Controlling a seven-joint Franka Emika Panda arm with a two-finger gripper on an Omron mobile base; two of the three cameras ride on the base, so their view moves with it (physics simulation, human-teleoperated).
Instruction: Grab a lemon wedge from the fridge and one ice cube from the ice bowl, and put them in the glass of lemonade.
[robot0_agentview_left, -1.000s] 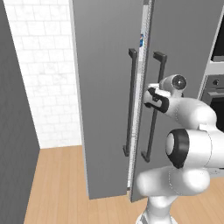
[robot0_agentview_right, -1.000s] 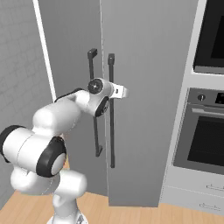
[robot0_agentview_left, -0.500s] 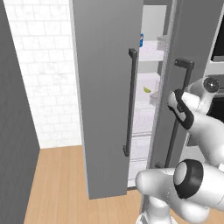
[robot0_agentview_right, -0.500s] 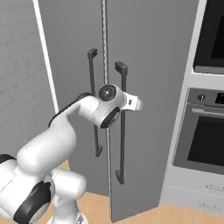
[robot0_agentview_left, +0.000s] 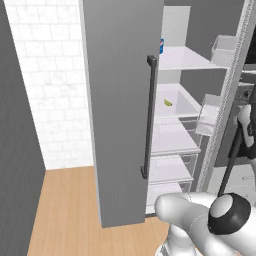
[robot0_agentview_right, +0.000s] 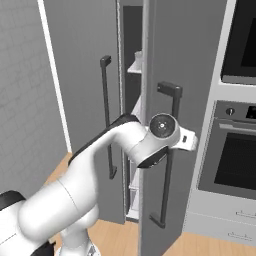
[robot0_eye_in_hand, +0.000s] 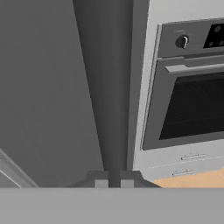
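**End effector clamped on the right fridge door handle**

The end effector (robot0_eye_in_hand: 114, 183) is pinched nearly closed around the long dark bar handle (robot0_agentview_right: 169, 155) of the matte grey fridge (robot0_agentview_left: 122, 100). That right door stands swung out, baring smooth white shelves (robot0_agentview_left: 175, 107). The tiny yellow-green lemon wedge (robot0_agentview_left: 168, 102) lies mid-shelf. The black oven (robot0_eye_in_hand: 192, 105) stands just beside the door's edge.

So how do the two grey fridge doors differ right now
The left grey fridge door stands closed and flat, while the right grey fridge door is swung open, showing white shelves. The left door's dark bar handle hangs free; the right door's dark bar handle has the gripper closed around it. Both are tall, matte grey, with long vertical handles.
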